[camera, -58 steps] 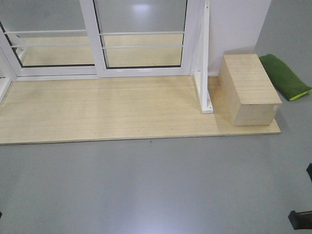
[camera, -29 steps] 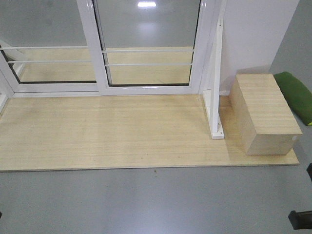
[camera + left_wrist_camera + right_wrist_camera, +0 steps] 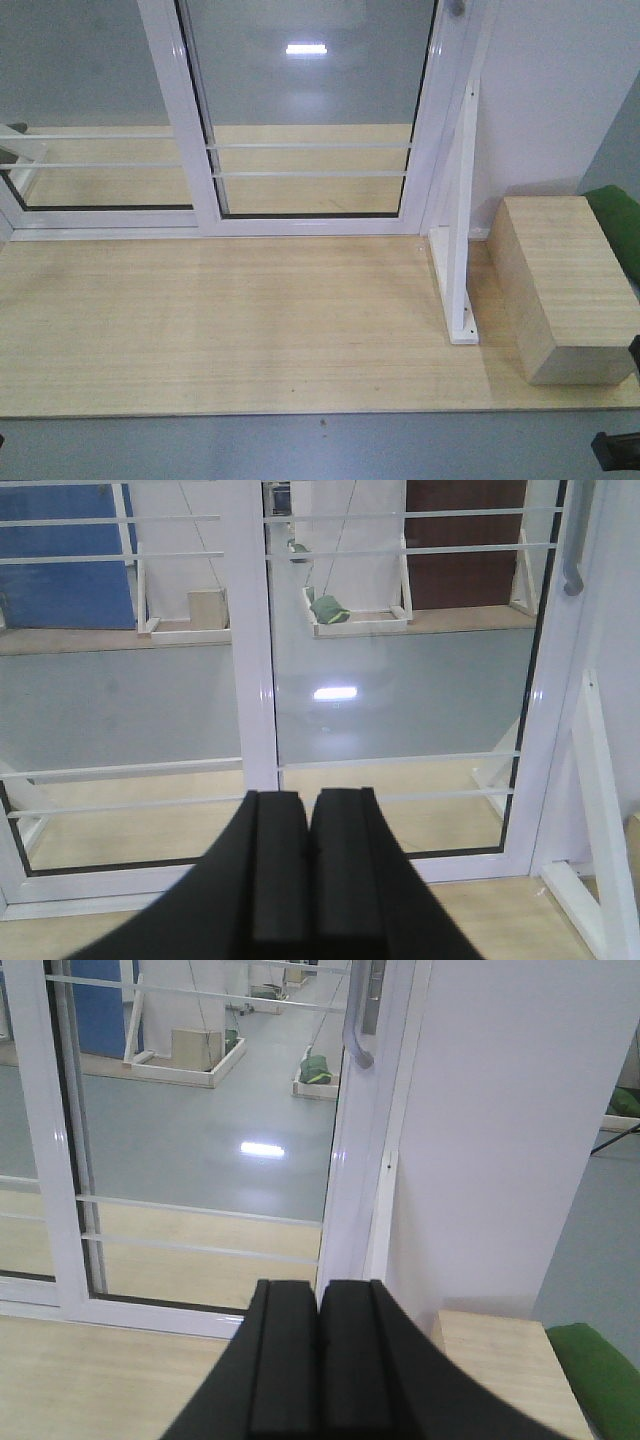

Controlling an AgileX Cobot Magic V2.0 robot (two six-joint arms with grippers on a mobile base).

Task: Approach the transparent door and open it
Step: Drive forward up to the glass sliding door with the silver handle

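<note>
A test hall is showing: the transparent door (image 3: 310, 100) is standing braced on a plywood platform (image 3: 250, 330), similar rigs (image 3: 360, 627) sitting beyond.

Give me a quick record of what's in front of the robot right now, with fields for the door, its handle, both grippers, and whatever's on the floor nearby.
door: transparent door, the right-hand glass panel, appears closed
handle: grey bar handle on the door's right edge, nothing touching it
left gripper: shut, empty, facing the glass
right gripper: shut, empty, facing the door's handle side
neighbouring panel: handle-less glass panel to the left
floor: wooden platform before the door; white brace and wooden box at its right end
</note>
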